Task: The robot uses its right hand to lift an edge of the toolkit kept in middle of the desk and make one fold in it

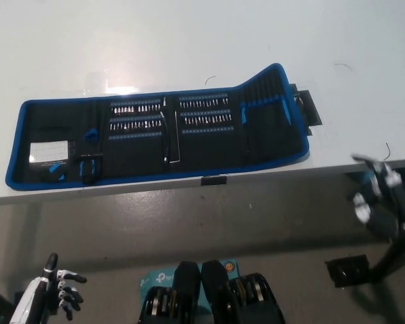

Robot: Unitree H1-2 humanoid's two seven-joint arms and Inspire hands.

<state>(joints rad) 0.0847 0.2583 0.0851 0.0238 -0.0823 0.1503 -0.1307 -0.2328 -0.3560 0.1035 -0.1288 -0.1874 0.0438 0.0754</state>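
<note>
White desk top (pixel 189 47) fills the upper part of your head view, smooth and glossy, with a bright glare patch just above the toolkit and a few faint dark scuffs toward the far right. Its near edge runs across the picture from left to right, rising slightly at the right. Below that edge you see a grey-beige floor (pixel 256 223), dull and a little mottled.

Your toolkit (pixel 158 138) lies unrolled across the middle of the desk, a long black fabric roll with bright blue trim. Rows of small silver bits (pixel 136 108) sit in its central panels, a white label card (pixel 49 152) sits in the left panel, and its right-hand end is raised a little off the surface. A black strap flap (pixel 309 108) sticks out from that right end, flat on the desk. The lower border of the kit runs close to the desk's near edge.

Your black right hand (pixel 381 199) hangs off the desk, below its edge at the right, holding nothing, fingers loosely spread, well apart from the toolkit. Your white left hand (pixel 61 287) rests low at the bottom left, over the floor, fingers apart and empty.

A teal box (pixel 155 277) lies on the floor at the bottom middle.
</note>
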